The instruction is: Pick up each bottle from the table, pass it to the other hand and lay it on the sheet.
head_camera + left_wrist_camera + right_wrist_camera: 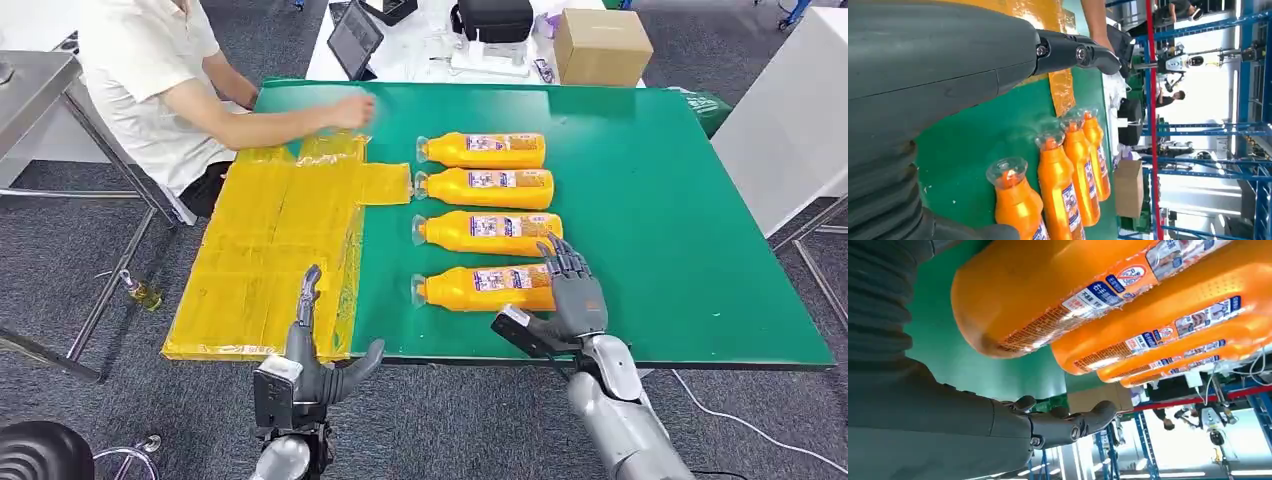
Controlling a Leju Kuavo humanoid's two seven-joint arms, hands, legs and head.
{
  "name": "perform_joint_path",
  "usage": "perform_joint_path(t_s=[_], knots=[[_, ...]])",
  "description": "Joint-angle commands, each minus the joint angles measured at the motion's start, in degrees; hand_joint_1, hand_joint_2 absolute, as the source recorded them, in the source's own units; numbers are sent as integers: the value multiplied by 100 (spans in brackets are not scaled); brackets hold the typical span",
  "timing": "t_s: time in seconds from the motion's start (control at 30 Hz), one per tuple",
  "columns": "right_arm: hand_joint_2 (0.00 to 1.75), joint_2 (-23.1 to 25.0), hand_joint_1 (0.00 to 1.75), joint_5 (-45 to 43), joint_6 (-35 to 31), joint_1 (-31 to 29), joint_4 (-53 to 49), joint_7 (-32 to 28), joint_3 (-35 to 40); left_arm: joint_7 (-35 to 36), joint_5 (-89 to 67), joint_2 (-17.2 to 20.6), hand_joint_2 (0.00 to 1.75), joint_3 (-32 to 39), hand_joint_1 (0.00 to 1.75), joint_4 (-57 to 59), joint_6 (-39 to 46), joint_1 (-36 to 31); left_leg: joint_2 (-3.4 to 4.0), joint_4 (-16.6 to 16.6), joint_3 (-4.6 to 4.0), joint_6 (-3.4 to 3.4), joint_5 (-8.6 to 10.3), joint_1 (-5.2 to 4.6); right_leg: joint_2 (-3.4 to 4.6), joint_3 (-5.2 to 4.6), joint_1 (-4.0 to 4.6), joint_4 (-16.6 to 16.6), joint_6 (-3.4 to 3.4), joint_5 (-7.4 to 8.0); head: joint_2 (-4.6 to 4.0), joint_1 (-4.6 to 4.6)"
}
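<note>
My right hand [572, 290] hovers released, fingers spread, at the nearest bottle's [484, 288] base, whose label print my wrist view reads.

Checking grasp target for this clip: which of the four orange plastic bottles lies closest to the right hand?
The orange plastic bottle nearest the table's front edge; the right hand is at its base, the other three lie farther back.

A robotics lab: blue steel racking [1248, 130], another robot [1180, 62], grey carpet [700, 60].

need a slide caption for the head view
Right hand reaches the nearest of four orange bottles; left hand waits open.
</note>
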Motion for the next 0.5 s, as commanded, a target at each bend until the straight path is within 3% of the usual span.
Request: perform_joint_path(t_s=[0.03, 0.43, 0.47, 0.5], knots=[[175, -386, 0, 56, 825, -598, 661, 344, 788, 103, 41, 45, 175, -60, 0, 384, -99, -239, 11, -3, 16, 11, -4, -6, 3, 15, -3, -2, -10, -2, 0, 0], [175, -770, 0, 33, 2153, -1189, 1260, 560, 1616, 193, 43, 53, 175, -90, 0, 434, -272, -311, 10, -5, 33, 17, -7, -8, 1, 31, -2, -6, -15, -7, 0, -2], [175, -787, 54, -5, 2174, -1211, 1277, 526, 1627, 195, 44, 53, 175, -89, 0, 435, -276, -313, 5, -3, 19, 13, -1, -6, -2, 18, -2, -5, -9, -2, 0, 0], [175, -793, 164, -60, 2229, -1231, 1301, 477, 1647, 196, 46, 52, 175, -88, 0, 437, -282, -317, 9, -4, 28, 16, -3, -6, -1, 27, -1, -6, -13, -4, 0, 0]])
